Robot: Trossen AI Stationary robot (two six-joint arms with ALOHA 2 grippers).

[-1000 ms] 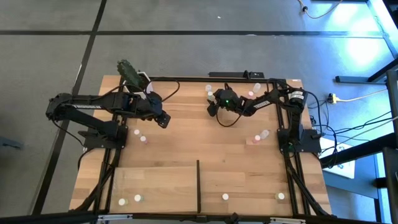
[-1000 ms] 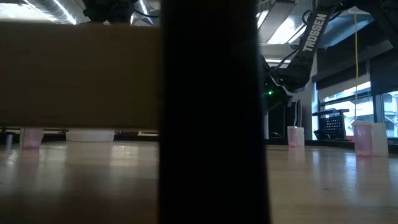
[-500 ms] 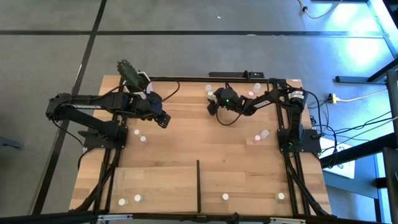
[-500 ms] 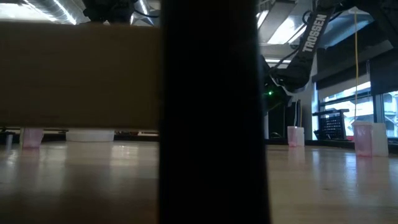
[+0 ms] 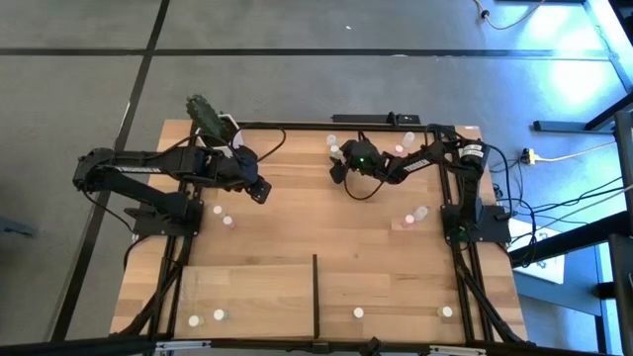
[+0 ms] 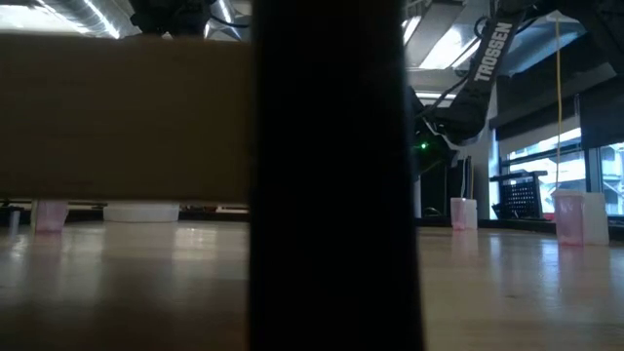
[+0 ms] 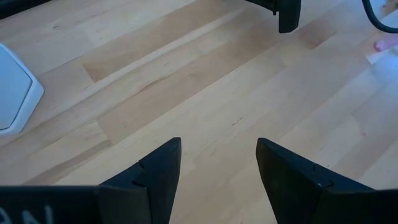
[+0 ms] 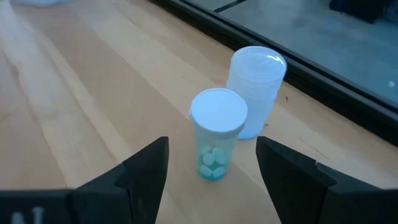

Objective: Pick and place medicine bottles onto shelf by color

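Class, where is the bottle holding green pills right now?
The green-pill bottle stands upright near the table's far edge, just ahead of the open right gripper, with a clear bottle right behind it.

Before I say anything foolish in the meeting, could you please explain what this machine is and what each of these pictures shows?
It is a two-armed robot at a wooden table. The overhead picture shows everything: the left gripper hangs over bare wood, and the right gripper reaches toward the table's far edge. Small white-capped medicine bottles are scattered around, a few already on the shelf, a paler panel edged by a black divider.

The table-level picture is mostly blocked by that divider; pink bottles stand beyond it.

The other two pictures come from cameras on the wrists. The left one shows open fingers above empty wood, holding nothing. The right one shows open fingers on either side of a bottle of green pills, not yet gripping it; a second bottle stands close behind.
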